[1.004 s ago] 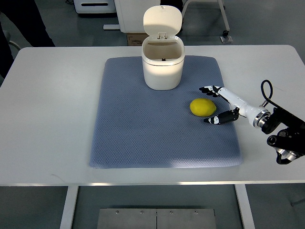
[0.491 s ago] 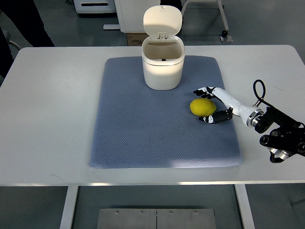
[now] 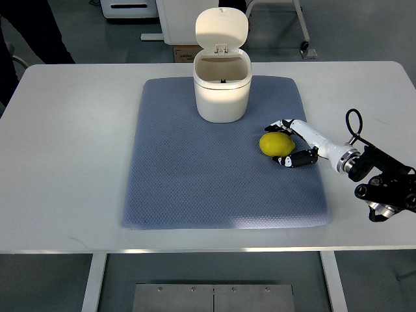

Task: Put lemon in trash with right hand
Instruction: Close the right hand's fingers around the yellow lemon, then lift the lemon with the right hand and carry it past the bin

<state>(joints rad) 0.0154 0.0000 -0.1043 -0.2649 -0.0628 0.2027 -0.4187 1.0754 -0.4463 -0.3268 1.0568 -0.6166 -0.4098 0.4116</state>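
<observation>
A white table carries a blue-grey mat, and the right arm reaches in low over the table's right side, its dark jointed wrist section sitting off the mat and a white forearm sloping up and left onto it. The right hand lies at the end of that forearm, palm turned toward the left, cupped sideways rather than from above. Its fingers stretch out along the far side of the lemon, while the thumb curls in on the near side, so the fruit sits in the gap between them, just left of the palm. The fingers are spread apart, bracketing the lemon, and I can't tell from here whether any fingertip actually touches its skin. The lemon rests on the mat. Beyond the hand, up and to its left, stands the white bin, lid flipped back and mouth open, near the mat's far edge. The bin and the hand are apart, with bare mat between them.
</observation>
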